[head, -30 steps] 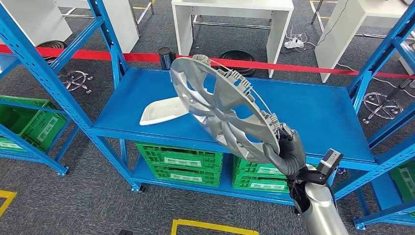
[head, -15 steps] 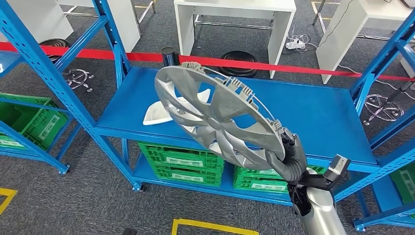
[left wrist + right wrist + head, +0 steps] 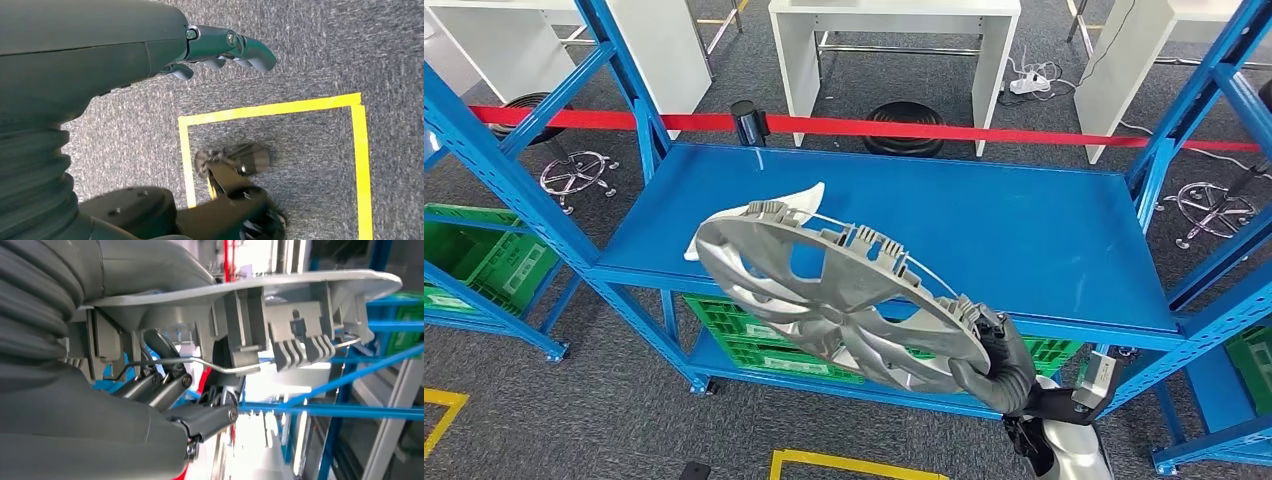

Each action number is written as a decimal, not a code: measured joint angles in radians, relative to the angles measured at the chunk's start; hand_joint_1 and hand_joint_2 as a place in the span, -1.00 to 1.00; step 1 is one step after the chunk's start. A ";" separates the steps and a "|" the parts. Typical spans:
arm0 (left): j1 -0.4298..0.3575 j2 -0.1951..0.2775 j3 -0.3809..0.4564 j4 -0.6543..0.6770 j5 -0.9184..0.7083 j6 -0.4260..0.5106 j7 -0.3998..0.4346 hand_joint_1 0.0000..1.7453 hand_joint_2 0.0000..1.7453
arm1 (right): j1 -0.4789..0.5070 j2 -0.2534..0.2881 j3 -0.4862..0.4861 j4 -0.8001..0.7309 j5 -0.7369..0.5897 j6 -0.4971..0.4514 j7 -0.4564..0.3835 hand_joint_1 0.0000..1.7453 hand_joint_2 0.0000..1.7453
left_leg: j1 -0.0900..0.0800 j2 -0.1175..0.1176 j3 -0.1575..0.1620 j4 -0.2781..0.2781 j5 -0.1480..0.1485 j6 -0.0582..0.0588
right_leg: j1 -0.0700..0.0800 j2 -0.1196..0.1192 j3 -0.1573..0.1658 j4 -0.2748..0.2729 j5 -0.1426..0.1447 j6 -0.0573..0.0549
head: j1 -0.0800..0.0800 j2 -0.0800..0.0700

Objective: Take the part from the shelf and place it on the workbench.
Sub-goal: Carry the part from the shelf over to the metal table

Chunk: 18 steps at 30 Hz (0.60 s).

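Hubcap (image 3: 824,300) in right hand (image 3: 994,365)

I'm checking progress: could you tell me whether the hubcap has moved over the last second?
Yes. The hubcap has shifted and tilted flatter, off the shelf.

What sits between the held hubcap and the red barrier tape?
Head view: bare blue shelf deck fills the stretch from hubcap to tape; the white part peeks out behind the rim.

Right robot hand (image 3: 996,372) gripping silver wheel cover (image 3: 824,300) by its rim, tilted before blue shelf (image 3: 1024,240), white part (image 3: 799,200) behind
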 joint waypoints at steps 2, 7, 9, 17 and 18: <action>0.000 0.000 0.000 0.000 0.004 -0.004 0.003 -1.00 1.00 | 0.007 0.004 0.016 0.000 0.000 0.017 0.000 1.00 1.00 | -0.003 0.000 -0.066 0.132 -0.052 0.002 | 0.005 -0.001 0.000 0.000 -0.002 -0.005 | -0.006 0.000; 0.000 0.002 0.000 0.000 0.013 -0.020 0.006 -1.00 1.00 | 0.013 0.009 0.048 0.000 0.000 0.033 0.000 1.00 1.00 | -0.016 0.000 0.004 -0.041 0.063 0.031 | 0.016 -0.001 0.009 0.001 -0.008 -0.005 | -0.012 0.000; -0.002 0.003 0.000 0.000 0.014 -0.023 0.007 -1.00 1.00 | 0.013 0.010 0.053 0.000 0.000 0.034 0.000 1.00 1.00 | -0.023 0.001 0.034 -0.113 0.082 0.037 | 0.017 -0.001 0.009 0.001 -0.009 0.004 | -0.012 0.000; -0.001 0.004 0.000 0.000 0.023 -0.032 0.013 -1.00 1.00 | 0.014 0.012 0.072 0.000 0.028 0.014 0.000 1.00 1.00 | -0.016 0.002 0.041 -0.133 0.092 0.066 | 0.014 -0.004 -0.095 0.223 -0.125 0.041 | 0.002 0.000; 0.000 0.004 0.000 0.000 0.023 -0.034 0.014 -1.00 1.00 | 0.015 0.012 0.074 0.000 0.030 0.013 0.000 1.00 1.00 | -0.016 0.002 0.041 -0.132 0.091 0.066 | 0.013 -0.005 -0.114 0.260 -0.132 0.043 | 0.004 0.000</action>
